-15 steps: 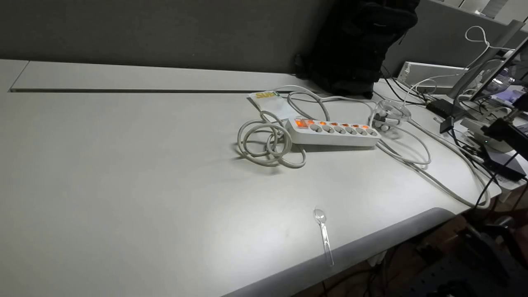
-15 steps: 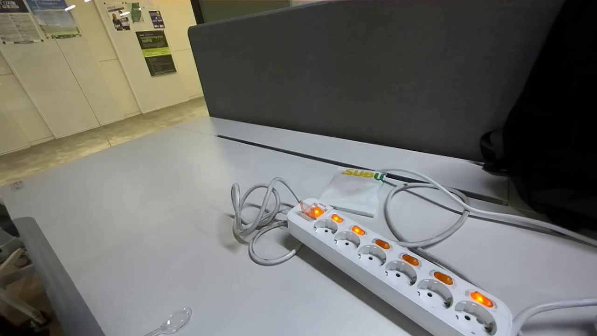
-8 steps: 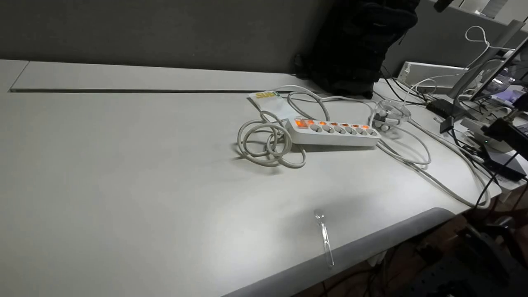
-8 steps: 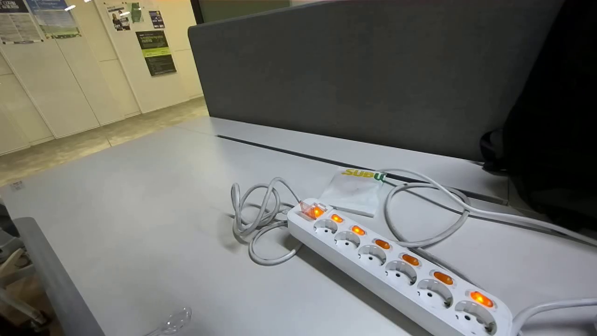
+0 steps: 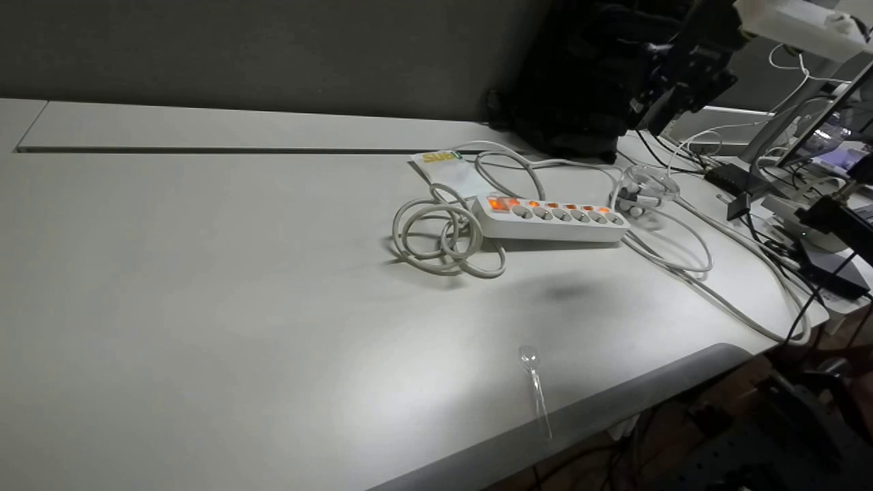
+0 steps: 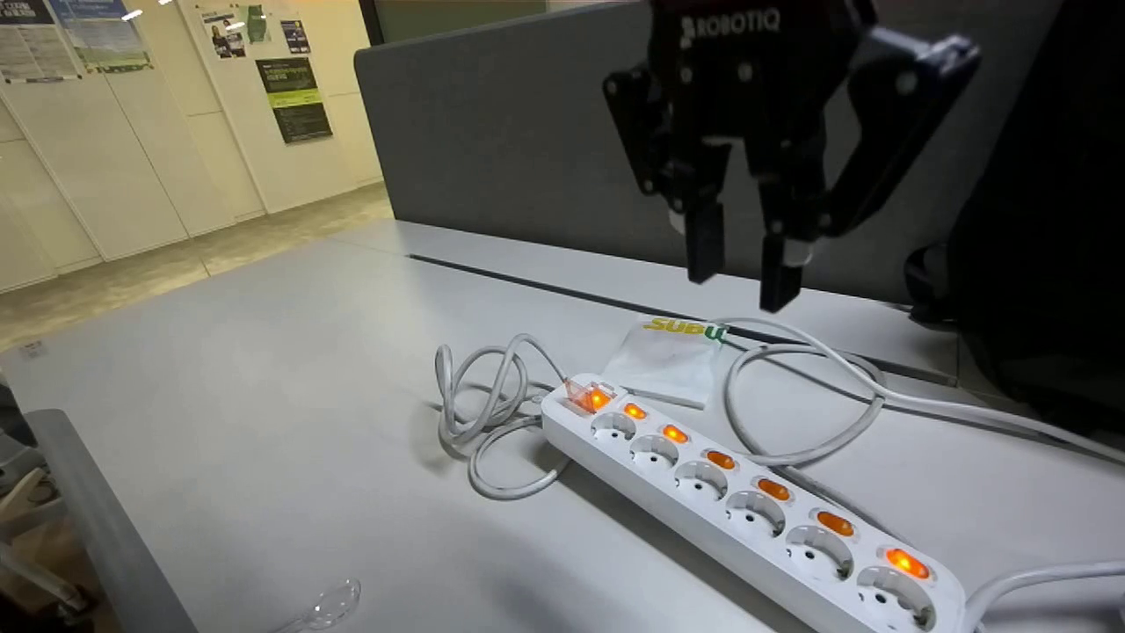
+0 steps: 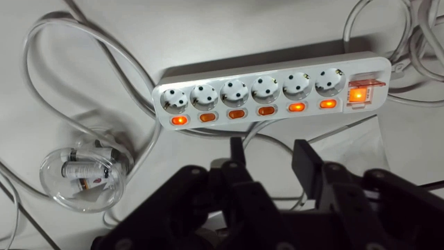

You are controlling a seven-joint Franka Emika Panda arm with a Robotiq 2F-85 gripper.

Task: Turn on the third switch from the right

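A white power strip (image 6: 694,501) lies on the table, its row of orange switches beside the sockets. Counted from the right in the exterior views, the third switch (image 6: 773,490) is unlit, as are its two neighbours; the end switch (image 6: 907,563) glows. The wrist view looks from the opposite side, so that same third switch (image 7: 237,113) comes third from the left there. My gripper (image 6: 743,274) hangs above and behind the strip, touching nothing. Its fingers (image 7: 307,170) stand partly apart with only air between them. In an exterior view, the gripper (image 5: 648,116) shows against the black backpack.
Coiled grey cable (image 5: 436,232) lies off the strip's left end, and more cable loops behind it. A white wrapper (image 6: 672,360) sits behind. A clear container (image 7: 83,178) holds small items near the other end. A clear spoon (image 5: 535,389) lies by the front edge. A backpack (image 5: 580,82) stands behind.
The arm and gripper have come into both exterior views from above and the upper right. Their shadow has moved across the table. The strip and its lights look the same.
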